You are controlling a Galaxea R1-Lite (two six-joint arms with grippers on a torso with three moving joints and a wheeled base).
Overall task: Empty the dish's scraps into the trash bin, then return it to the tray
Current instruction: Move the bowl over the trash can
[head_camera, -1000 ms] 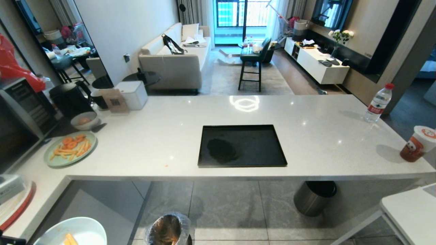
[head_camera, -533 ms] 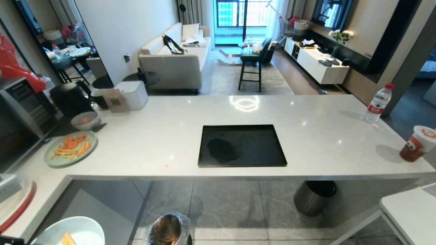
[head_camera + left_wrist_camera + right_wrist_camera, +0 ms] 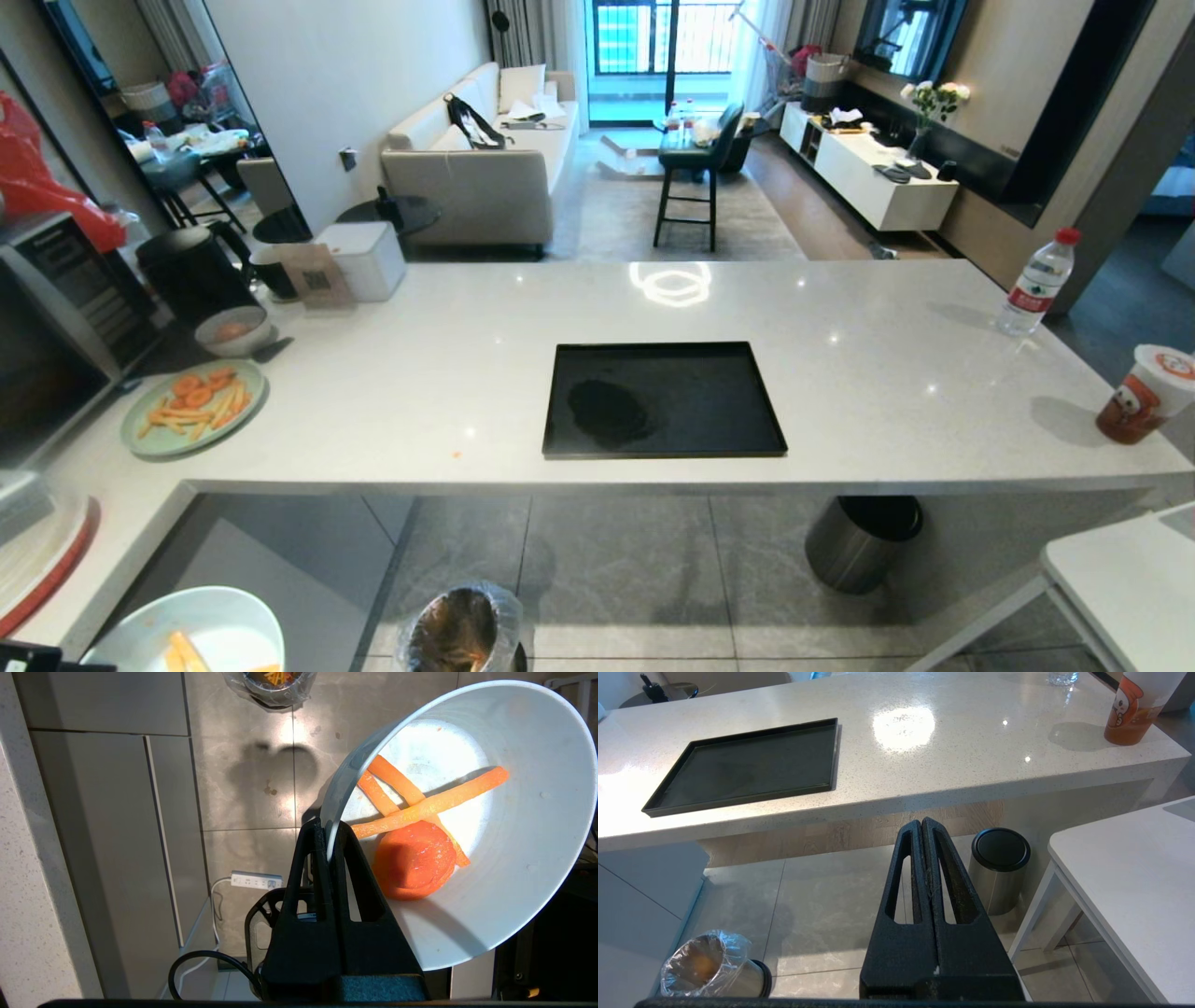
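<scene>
The dish [image 3: 514, 882], a pale-blue bowl with a white inside, hangs tilted over the floor with my left gripper [image 3: 327, 828] shut on its rim. Inside lie the scraps: an orange carrot round [image 3: 415, 858] and a few sticks [image 3: 430, 805]. From the head, the dish [image 3: 187, 635] shows at the bottom left, left of the trash bin [image 3: 457, 630], which stands apart from it on the floor tiles. The bag-lined trash bin [image 3: 275, 683] holds some scraps. The black tray [image 3: 663, 399] lies bare on the counter. My right gripper [image 3: 922, 822] is shut on nothing above the floor.
A steel cylinder with a black lid [image 3: 859, 541] stands under the counter's front edge. On the counter are a green plate of carrot pieces [image 3: 191, 406], a water bottle [image 3: 1034, 283] and a drink cup [image 3: 1144, 394]. A white side table [image 3: 1130, 579] is at the right.
The dish has edged very slightly toward the left edge of the head view. The tray, the bin and the right arm stand as before.
</scene>
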